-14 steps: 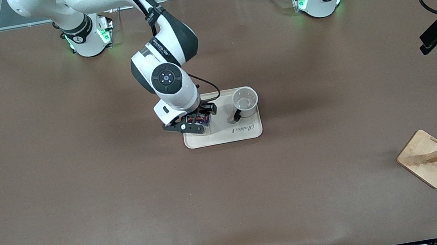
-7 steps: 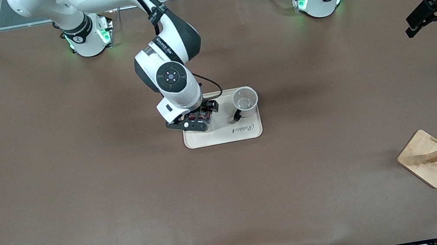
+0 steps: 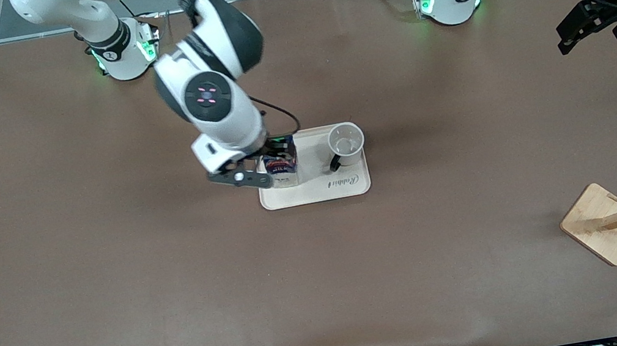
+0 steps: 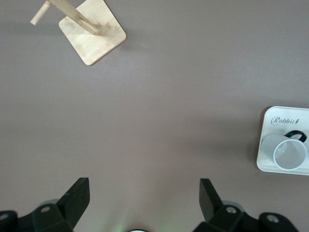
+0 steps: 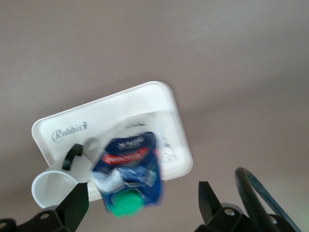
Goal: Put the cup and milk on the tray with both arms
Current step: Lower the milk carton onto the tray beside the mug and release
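The milk [image 3: 282, 168] stands upright on the cream tray [image 3: 317, 191], at the tray's end toward the right arm. The cup [image 3: 346, 143] stands on the tray beside it, handle toward the front camera. My right gripper [image 3: 257, 166] hangs open just above the milk and holds nothing. In the right wrist view the open gripper [image 5: 142, 207] is above the green-capped milk [image 5: 128, 169], the cup [image 5: 50, 188] and the tray [image 5: 145, 108]. My left gripper [image 3: 578, 28] is open and empty in the air at the left arm's end of the table. The left wrist view shows that gripper [image 4: 144, 197], the cup [image 4: 289, 154] and the tray [image 4: 282, 121].
A wooden rack with pegs on a square base [image 3: 604, 222] stands near the front edge at the left arm's end; it also shows in the left wrist view [image 4: 92, 31]. Brown table surface [image 3: 116, 290] lies all around the tray.
My right gripper has opened, let go of the milk on the tray, and risen from it. My left arm has drawn back slightly toward its base end.
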`<action>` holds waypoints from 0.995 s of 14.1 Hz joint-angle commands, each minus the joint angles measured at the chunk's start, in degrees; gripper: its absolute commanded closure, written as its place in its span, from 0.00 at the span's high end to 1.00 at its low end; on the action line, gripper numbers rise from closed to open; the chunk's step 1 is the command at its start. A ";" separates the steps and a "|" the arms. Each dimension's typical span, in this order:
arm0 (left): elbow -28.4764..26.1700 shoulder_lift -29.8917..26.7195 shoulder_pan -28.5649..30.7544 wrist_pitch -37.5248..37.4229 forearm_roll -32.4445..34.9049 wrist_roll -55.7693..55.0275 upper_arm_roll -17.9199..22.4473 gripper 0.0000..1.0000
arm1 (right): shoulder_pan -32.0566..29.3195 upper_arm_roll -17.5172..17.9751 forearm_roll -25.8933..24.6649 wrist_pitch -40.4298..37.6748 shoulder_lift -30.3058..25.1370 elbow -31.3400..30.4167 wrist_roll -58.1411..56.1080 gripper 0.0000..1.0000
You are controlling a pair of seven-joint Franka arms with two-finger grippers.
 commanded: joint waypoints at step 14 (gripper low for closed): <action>2.53 2.48 0.61 -1.13 1.30 0.70 -0.34 1.00 | -20.53 -13.37 -13.89 -9.20 -30.71 -15.15 -40.31 1.00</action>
